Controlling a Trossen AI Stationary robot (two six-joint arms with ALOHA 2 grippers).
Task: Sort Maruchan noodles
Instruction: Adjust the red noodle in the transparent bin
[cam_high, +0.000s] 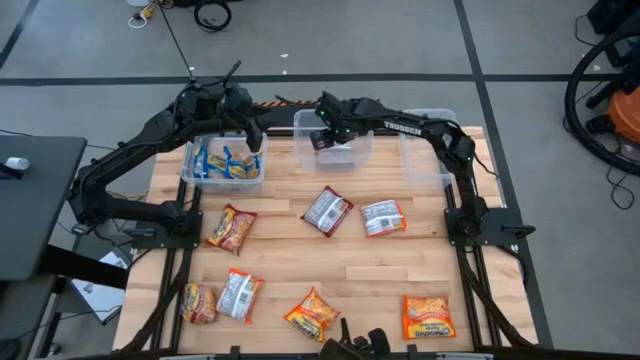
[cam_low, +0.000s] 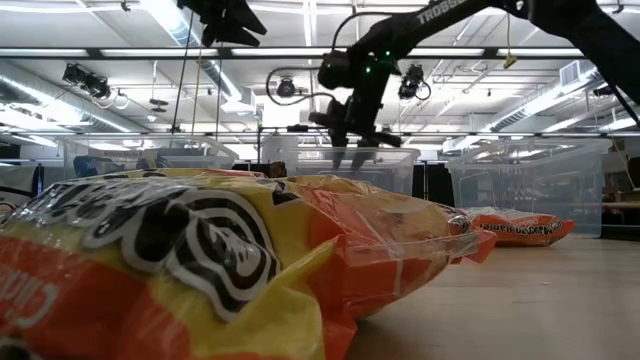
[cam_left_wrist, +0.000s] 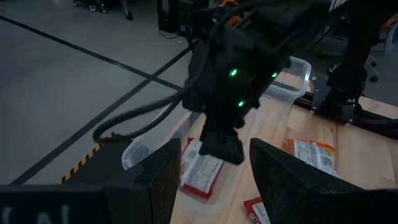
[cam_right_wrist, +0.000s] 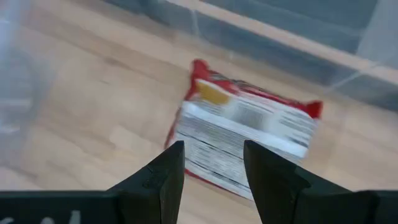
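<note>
My right gripper (cam_high: 328, 128) hangs open over the middle clear tub (cam_high: 365, 138). A dark red-silver noodle packet (cam_right_wrist: 249, 134) lies flat on the tub's floor below the fingers, which do not touch it. My left gripper (cam_high: 254, 140) is open and empty above the right end of the left tub (cam_high: 190, 165), which holds blue-yellow packets (cam_high: 225, 165). On the table lie one dark red-silver packet (cam_high: 327, 211) (cam_high: 383, 217), a silver-faced packet (cam_high: 240, 295) and several orange-yellow packets (cam_high: 231, 228) (cam_high: 428, 317). The left wrist view shows my right gripper (cam_left_wrist: 224, 146) over the red packet (cam_left_wrist: 200, 177).
A third clear tub (cam_high: 432, 150) stands at the far right, with nothing visible in it. The three tubs line the table's far edge. Bare wood (cam_high: 330, 265) lies between the loose packets in the middle. An orange-yellow packet (cam_low: 250, 260) fills the low view's foreground.
</note>
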